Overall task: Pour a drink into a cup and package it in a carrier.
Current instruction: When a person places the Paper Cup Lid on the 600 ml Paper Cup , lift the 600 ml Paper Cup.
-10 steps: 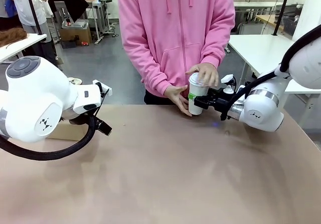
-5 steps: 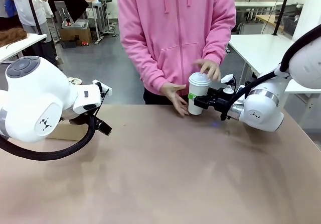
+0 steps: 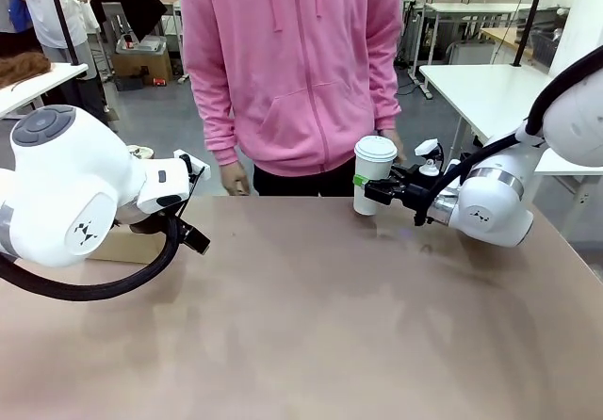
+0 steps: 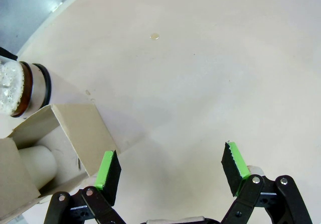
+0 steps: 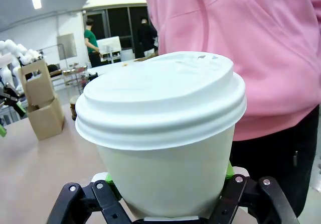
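Cup (image 3: 374,168), lidded and upright, clamped within the right tool (image 3: 362,189).

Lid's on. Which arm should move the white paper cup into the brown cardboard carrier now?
Right. The right end effector is shut on the white lidded paper cup. The left end effector hangs open and empty beside the brown cardboard carrier, so it would need a handover.
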Controlling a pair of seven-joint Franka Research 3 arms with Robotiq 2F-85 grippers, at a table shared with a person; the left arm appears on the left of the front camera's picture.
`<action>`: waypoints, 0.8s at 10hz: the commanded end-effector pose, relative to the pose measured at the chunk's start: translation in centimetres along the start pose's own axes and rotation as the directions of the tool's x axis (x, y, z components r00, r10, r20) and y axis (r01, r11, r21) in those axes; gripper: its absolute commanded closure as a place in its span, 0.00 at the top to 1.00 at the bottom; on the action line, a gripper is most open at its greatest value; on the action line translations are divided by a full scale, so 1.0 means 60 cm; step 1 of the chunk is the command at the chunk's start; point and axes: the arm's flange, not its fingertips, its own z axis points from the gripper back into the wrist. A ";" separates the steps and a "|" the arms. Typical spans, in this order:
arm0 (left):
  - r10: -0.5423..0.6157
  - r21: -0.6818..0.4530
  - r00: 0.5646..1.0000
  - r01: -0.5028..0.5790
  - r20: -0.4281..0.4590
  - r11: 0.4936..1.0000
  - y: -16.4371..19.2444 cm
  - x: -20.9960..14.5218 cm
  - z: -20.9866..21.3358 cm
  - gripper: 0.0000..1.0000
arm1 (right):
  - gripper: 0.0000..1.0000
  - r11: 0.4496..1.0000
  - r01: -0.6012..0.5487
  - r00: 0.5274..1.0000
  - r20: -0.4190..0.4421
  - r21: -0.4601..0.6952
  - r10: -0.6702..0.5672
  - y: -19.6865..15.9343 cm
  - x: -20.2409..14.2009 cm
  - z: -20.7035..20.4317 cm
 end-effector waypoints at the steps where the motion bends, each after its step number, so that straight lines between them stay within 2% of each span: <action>1: 0.001 -0.002 1.000 -0.001 0.001 1.000 0.000 -0.001 0.001 1.00 | 0.80 1.000 -0.004 1.000 0.004 0.000 0.004 0.004 0.009 0.000; 7: 0.001 -0.002 1.000 -0.001 0.001 1.000 0.000 -0.001 0.001 1.00 | 0.80 1.000 0.000 1.000 0.000 0.000 0.000 0.000 0.000 0.000; 8: 0.001 -0.002 1.000 -0.001 0.001 1.000 0.000 -0.001 0.001 1.00 | 0.80 1.000 -0.007 1.000 -0.007 -0.006 0.007 -0.002 0.041 0.011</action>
